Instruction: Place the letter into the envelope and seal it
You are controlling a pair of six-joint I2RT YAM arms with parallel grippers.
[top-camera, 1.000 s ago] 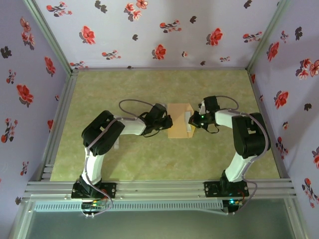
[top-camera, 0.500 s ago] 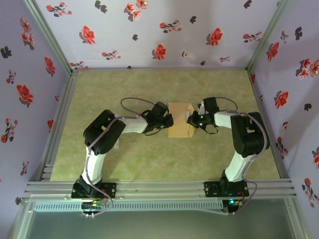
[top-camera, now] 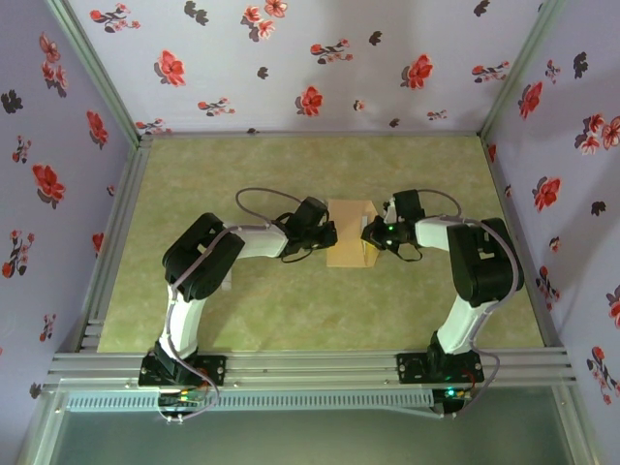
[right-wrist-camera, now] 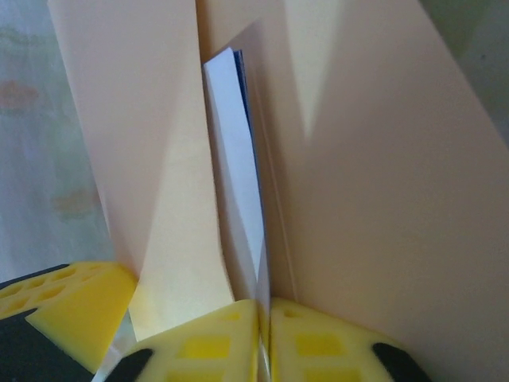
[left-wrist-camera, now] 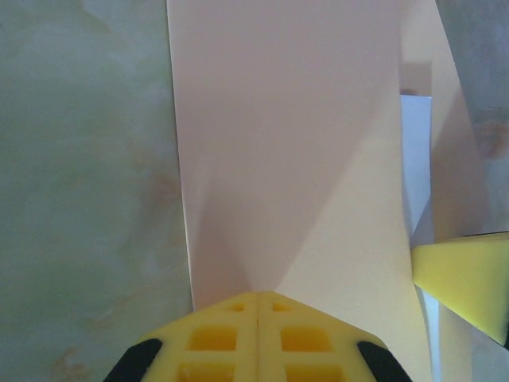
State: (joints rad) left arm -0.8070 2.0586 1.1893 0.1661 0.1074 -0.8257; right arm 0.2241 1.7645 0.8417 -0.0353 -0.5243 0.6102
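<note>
Table (top-camera: 194, 184): green mat, work at its centre. The envelope (top-camera: 347, 254) lies between the two arms with its panels parted. The letter (right-wrist-camera: 235, 159) sits partway in between them, its white edge showing.

Left gripper (left-wrist-camera: 256, 296): jaws together, clamped on the envelope's edge. Right gripper (right-wrist-camera: 264, 304): jaws parting slightly, apparently releasing the letter's near edge, though the seam is hard to read.

Risks:
- The sheet could catch on an inner fold and buckle.
- A weak left clamp would let the envelope slide under the push.

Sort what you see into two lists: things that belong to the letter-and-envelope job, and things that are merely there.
Job: envelope, letter, left gripper, right gripper.
Merely there: table, flowered walls, metal rail.
</note>
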